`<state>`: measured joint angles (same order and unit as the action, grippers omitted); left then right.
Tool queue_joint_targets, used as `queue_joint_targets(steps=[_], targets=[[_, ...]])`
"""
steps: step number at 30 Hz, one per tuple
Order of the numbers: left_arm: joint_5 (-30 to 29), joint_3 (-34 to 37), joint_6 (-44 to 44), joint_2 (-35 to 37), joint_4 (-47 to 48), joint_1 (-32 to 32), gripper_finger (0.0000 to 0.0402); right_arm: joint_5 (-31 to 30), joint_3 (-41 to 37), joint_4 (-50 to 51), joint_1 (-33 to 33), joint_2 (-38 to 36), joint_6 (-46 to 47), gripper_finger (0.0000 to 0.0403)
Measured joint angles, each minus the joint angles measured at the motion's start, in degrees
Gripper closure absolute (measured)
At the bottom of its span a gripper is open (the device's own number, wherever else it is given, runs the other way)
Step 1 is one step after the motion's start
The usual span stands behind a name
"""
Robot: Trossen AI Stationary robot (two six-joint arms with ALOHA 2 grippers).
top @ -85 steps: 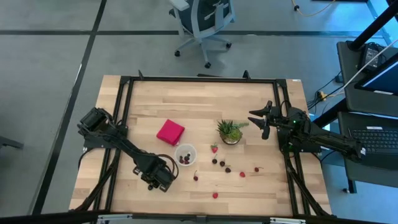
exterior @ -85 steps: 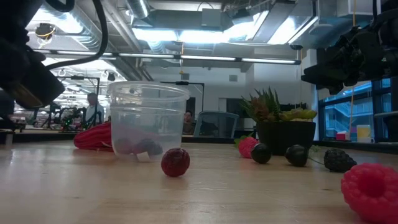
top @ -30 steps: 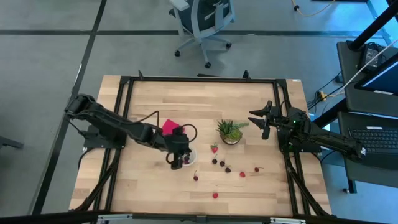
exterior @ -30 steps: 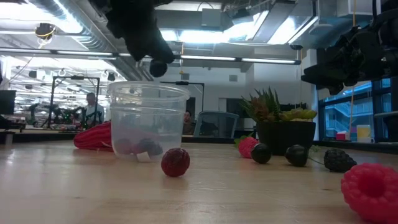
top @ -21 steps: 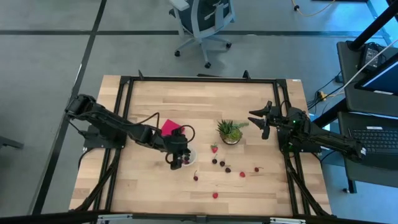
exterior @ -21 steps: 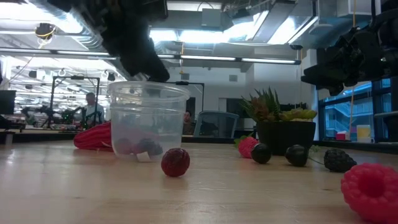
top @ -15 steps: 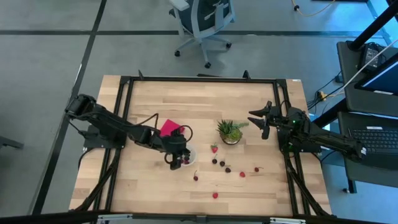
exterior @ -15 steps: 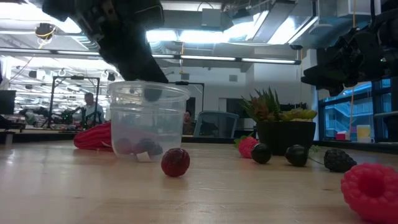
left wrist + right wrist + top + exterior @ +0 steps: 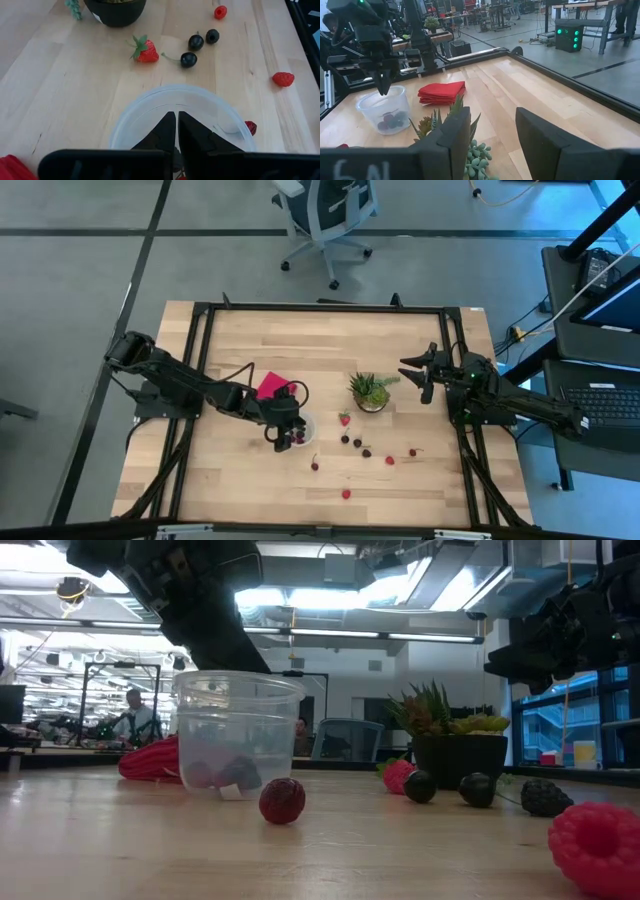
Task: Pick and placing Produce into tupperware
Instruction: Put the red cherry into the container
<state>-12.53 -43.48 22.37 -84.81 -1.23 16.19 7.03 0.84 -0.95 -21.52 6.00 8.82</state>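
While poised over tupperware (image 9: 298,429), left hand (image 9: 176,131) shut, empty.

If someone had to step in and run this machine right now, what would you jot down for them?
Left gripper: fingers together, empty, poised over the tupperware mouth.
Right gripper: waiting open and empty beside the potted plant.
Done: a few dark berries lie in the tupperware.
Left: the loose produce on the table, including a strawberry, three dark cherries, raspberries and one red fruit right by the tupperware.
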Motion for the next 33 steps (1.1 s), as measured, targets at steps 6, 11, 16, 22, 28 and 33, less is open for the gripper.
queue_joint_targets(steps=[6, 11, 16, 22, 28, 33], targets=[[0.0, 0.0, -0.4, 0.0, 0.0, 0.0, 0.0386, 0.0, 0.0, 0.0, 0.0, 0.0, 0.0, 0.0242], [0.1, -0.3, -0.8, 0.0, -0.4, 0.0, 0.0383, 0.0, 0.0, 0.0, 0.0, 0.0, 0.0, 0.0242], [5.0, -3.9, -7.5, 0.1, -0.6, 0.0, 0.0337, 0.0, 0.0, 0.0, 0.0, 0.0, 0.0, 0.0242], [10.1, -7.7, -17.0, 0.1, -0.6, 0.0, 0.0248, 0.0, 0.0, 0.0, 0.0, 0.0, 0.0, 0.0242], [10.5, -10.4, -19.4, 0.1, -1.1, 0.1, 0.0199, 0.0, 0.0, 0.0, 0.0, 0.0, 0.0, 0.0242], [13.4, -12.6, -24.5, 0.1, -0.7, 0.5, 0.0196, 0.0, 0.0, 0.0, 0.0, 0.0, 0.0, 0.0242]])
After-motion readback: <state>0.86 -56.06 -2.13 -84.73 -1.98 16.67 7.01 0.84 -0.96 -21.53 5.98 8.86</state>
